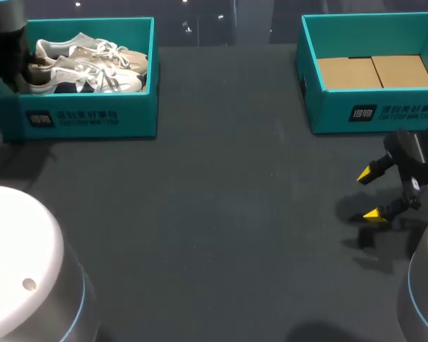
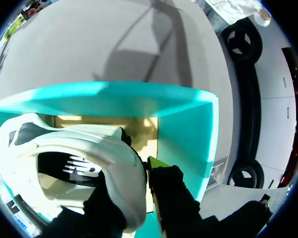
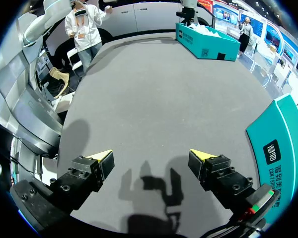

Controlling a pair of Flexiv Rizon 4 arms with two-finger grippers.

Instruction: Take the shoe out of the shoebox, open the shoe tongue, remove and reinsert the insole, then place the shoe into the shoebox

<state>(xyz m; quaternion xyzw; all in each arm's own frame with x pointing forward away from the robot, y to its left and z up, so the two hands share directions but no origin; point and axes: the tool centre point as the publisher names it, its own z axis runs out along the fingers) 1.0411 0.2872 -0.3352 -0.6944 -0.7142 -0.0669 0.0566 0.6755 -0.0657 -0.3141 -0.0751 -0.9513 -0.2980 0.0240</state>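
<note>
Two white shoes lie side by side in the teal shoebox at the table's far left. My left arm hangs over that box's left end, covering its own gripper in the head view. In the left wrist view my left gripper is shut on the heel rim of a white shoe, one finger inside the opening and the other outside, with the shoe inside the box. My right gripper stands open well above the table at the right, holding nothing; its fingertips are wide apart.
A second teal box with a brown cardboard bottom stands at the far right, just beyond my right gripper, and its wall shows beside that gripper in the right wrist view. Dark table stretches between the boxes.
</note>
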